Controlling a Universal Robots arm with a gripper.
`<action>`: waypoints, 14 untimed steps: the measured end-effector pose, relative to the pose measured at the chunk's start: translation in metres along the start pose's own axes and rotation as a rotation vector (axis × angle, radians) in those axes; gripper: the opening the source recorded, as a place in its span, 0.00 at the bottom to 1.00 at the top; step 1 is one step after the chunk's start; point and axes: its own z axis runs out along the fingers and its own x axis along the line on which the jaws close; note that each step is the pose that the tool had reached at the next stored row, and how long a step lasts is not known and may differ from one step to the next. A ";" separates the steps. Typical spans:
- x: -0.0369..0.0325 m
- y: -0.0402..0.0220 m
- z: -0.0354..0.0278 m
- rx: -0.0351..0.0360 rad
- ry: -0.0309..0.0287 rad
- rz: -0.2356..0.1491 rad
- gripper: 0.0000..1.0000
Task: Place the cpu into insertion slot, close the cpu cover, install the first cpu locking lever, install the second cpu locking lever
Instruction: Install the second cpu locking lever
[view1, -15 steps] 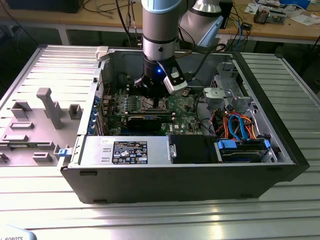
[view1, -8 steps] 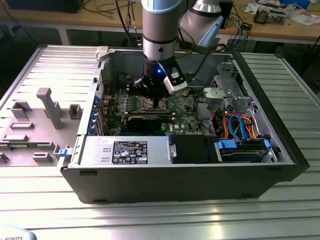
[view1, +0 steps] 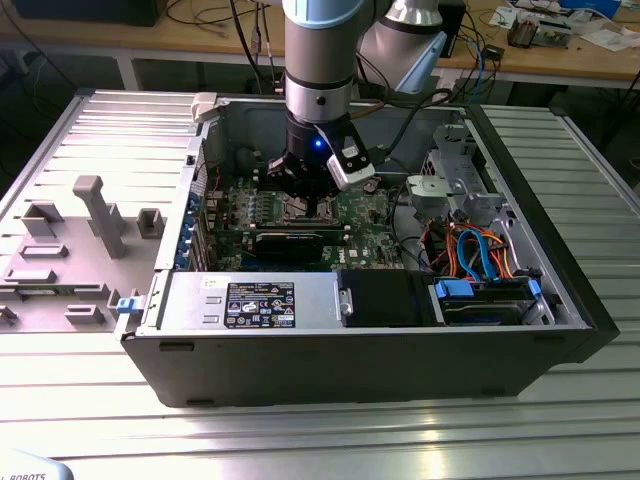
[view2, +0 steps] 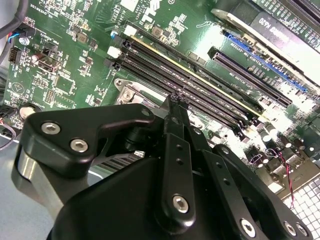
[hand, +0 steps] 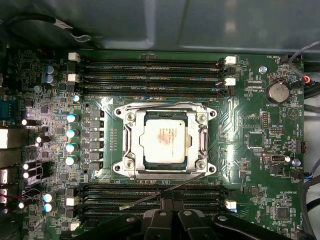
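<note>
The cpu sits flat in the insertion slot, silver top up, with the cpu cover closed down around it so the chip shows through the window. One thin locking lever angles away from the socket's 6 o'clock edge across the memory slots, apparently unlatched; a second wire runs along the 12 o'clock edge and looks seated, though this cannot be confirmed.

In the first wrist view the gripper is at 6 o'clock of the socket, near the free lever. In the second wrist view its fingers are drawn narrow, close together, with nothing visibly between them (the tips are partly hidden by the linkage). The exterior view shows the gripper low inside the computer case, directly above the green motherboard.

Judged risks: the lever is thin and springy, so an off-centre push could let it slip sideways and scrape the memory slots or the small blue capacitors at 9 o'clock. Pressing with the cover not fully seated could load the chip unevenly.
</note>
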 end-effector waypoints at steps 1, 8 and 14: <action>0.0000 0.0000 0.0000 0.0000 0.0000 0.000 0.11; -0.0002 -0.0017 -0.0001 -0.0014 0.0081 0.000 0.11; -0.0002 -0.0025 -0.0001 -0.0034 0.0099 0.000 0.11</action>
